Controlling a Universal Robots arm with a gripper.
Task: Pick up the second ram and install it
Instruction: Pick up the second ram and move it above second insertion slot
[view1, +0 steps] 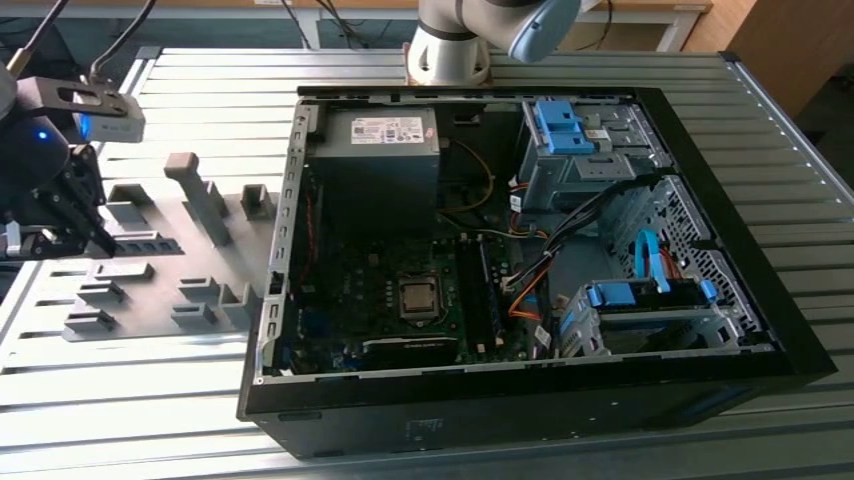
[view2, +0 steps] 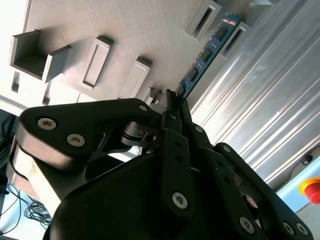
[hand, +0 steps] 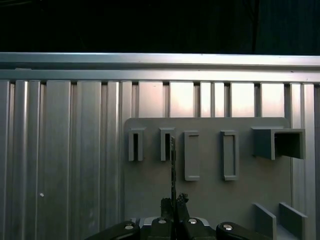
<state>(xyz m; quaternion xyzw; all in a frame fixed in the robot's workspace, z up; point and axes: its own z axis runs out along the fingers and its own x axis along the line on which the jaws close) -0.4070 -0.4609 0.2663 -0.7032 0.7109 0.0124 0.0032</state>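
The worktop (view1: 134, 400) is shiny ribbed metal. The grey fixture plate (hand: 147, 187) looks like dull smooth plastic. The end effector (view2: 171, 100) is smooth black with shiny screws. The second ram (view2: 205, 52) is a smooth hard board.

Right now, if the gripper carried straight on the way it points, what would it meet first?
Likely the grey fixture plate, near the slotted block by the tip of the second ram the gripper holds; depth is unclear.

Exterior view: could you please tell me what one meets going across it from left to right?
gripper, its fingers shut on the second ram → grey fixture plate → power supply → upper blue drive-bay clip
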